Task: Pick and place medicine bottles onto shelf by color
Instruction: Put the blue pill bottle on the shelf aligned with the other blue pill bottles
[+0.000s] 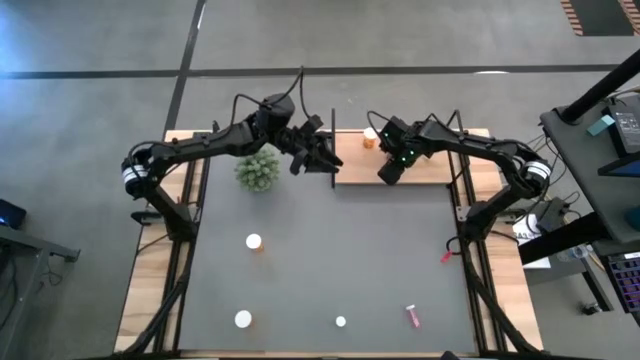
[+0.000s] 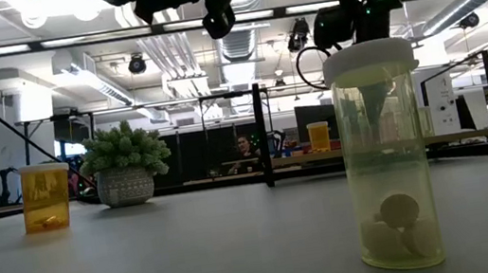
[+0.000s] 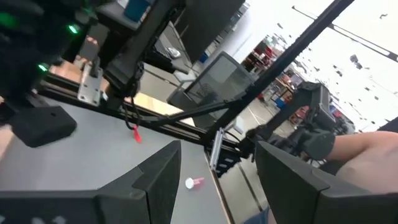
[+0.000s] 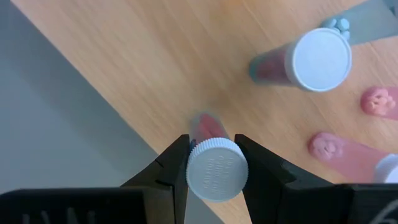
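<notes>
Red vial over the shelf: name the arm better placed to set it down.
Right. The right pincer is shut on the red vial directly above the shelf, beside other vials. The left pincer is open, empty, near the plant.

Bright overhead glare; blurred wrist views.

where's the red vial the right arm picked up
In the right hand, clamped by its white cap, the red vial hangs above the shelf edge.
</notes>
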`<state>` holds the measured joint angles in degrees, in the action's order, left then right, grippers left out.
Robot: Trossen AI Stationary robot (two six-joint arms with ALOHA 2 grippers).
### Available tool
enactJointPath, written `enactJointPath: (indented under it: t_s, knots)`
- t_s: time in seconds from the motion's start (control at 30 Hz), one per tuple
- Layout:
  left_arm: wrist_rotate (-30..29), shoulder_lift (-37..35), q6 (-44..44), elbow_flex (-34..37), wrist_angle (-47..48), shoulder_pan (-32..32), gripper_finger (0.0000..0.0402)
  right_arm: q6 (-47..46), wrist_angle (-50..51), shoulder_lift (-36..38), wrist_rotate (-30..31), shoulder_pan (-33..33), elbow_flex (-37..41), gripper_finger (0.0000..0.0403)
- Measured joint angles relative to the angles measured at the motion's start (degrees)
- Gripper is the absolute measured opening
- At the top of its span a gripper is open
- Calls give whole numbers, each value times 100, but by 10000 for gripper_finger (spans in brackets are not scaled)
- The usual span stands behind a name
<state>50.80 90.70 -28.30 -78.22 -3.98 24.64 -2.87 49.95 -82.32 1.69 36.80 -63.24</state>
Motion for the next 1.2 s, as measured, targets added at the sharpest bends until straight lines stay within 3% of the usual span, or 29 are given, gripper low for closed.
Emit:
enactJointPath:
  t_s: [0.73, 1.2]
  knots:
    - [-78, 0, 3, -2, -163, 11, 190, 554, 16, -28, 4, 0, 44, 108]
    - [-129, 0, 10, -2, -161, 15, 190, 706, 31, -28, 8, 0, -50, 174]
